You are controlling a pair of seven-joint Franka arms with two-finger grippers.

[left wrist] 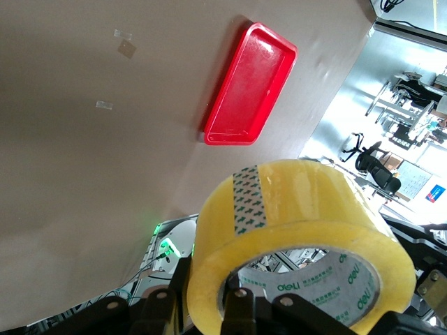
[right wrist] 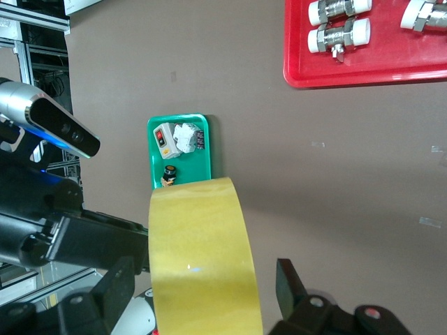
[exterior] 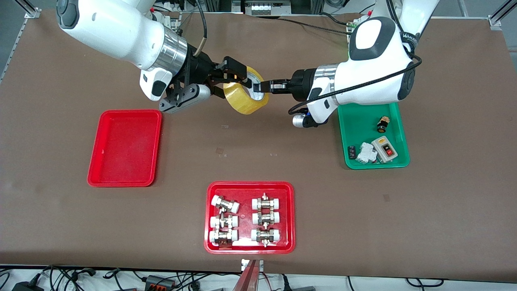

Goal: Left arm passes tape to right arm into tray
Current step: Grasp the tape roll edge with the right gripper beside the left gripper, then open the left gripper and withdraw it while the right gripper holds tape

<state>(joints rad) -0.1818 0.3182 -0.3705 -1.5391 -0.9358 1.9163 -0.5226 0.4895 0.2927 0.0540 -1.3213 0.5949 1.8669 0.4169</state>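
The wide roll of translucent yellow packing tape (exterior: 245,95) is held in mid-air over the brown desk (exterior: 444,210), pinched through its rim by the left hand (exterior: 258,87). The right hand (exterior: 231,79) straddles it, fingers spread, nothing gripped yet. Light, stiff, probably slick; best gripped across the wall.

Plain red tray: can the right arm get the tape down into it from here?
Probably yes: the red tray lies bare under nothing, though nearer the left gripper at the tape. The left gripper also holds the roll.
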